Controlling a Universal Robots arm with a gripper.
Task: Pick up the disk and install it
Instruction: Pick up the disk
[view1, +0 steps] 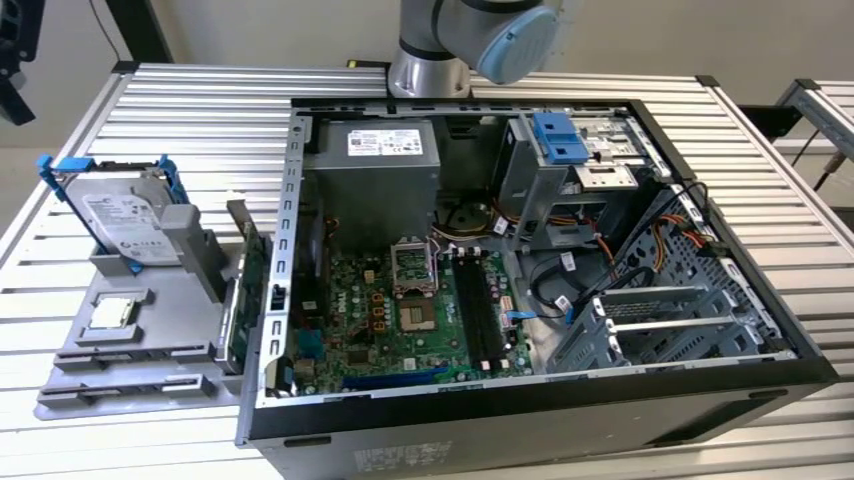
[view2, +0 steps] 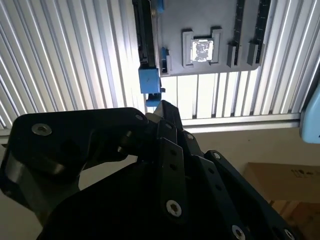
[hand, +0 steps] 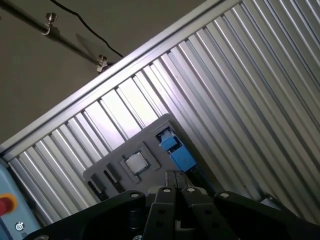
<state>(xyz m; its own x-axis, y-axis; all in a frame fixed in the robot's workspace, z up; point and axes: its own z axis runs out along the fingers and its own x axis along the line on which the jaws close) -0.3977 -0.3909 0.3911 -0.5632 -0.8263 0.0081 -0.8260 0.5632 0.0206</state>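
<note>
Neither step of the task looks begun. The disk (view1: 127, 215) stands on edge, leaning a little, in a slot of the grey holder tray (view1: 174, 385). The tray lies on the ribbed metal counter (view1: 200, 100) at the exterior view's left, just beside the open computer case (view1: 534, 425). The disk's blue bracket frames it, and its white label faces the near side. A small square chip (view1: 114, 312) sits in a pocket of the same tray, nearer than the disk.

In both wrist views the gripper (hand: 175, 174) hangs above this tray and looks down on it. The blue end of the bracket (hand: 175, 150) shows just past the fingertips (view2: 161, 106), with the chip (view2: 202, 50) to one side. The fingers appear drawn together with nothing between them, and they look clear of the bracket, though how far above it I cannot tell.

Inside the case, the blue-fronted drive cage (view1: 561, 140) at the far right shows no such disk, so both the pick-up and the fitting are left to do
</note>
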